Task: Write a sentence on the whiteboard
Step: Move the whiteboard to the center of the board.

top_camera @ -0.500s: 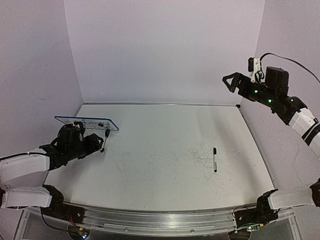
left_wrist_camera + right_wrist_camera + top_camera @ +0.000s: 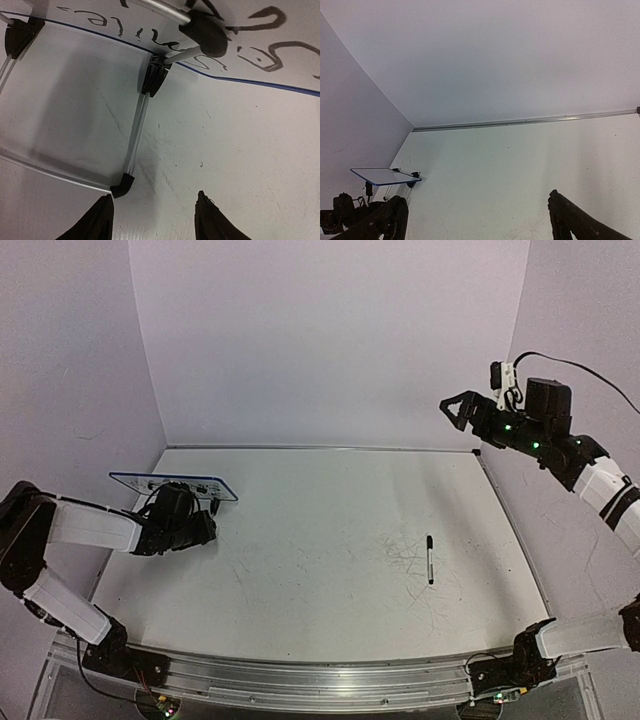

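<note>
L gripper (image 2: 154, 196) half-open, empty, near whiteboard (image 2: 172, 483)

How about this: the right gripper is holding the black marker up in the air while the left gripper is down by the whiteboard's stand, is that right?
No. The right gripper is up in the air but open and empty; the black marker lies on the table, as the top external view shows. The left gripper is down by the stand of the whiteboard.

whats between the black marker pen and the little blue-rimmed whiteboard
Nothing: in the top view only bare scuffed white tabletop separates the black marker pen from the small blue-rimmed whiteboard.
</note>
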You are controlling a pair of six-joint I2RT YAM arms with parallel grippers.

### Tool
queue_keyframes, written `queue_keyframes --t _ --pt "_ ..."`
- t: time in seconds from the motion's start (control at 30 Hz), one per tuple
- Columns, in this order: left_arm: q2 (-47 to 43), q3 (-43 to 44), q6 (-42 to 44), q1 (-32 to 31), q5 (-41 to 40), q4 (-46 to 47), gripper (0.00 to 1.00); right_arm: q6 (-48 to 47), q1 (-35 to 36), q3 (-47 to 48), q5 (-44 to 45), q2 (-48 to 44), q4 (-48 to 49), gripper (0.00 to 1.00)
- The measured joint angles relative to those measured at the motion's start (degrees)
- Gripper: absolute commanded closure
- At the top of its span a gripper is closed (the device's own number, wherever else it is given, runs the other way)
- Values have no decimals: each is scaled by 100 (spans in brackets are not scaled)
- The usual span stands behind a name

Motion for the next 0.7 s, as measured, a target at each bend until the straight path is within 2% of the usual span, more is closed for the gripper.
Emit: queue_keyframes --t 0.3,0.7 --pt "1462 699 576 136 -309 175 49 36 0 -18 -6 -54 1 2" --pt "1873 815 644 15 -408 599 63 142 0 -96 -30 -79 2 2"
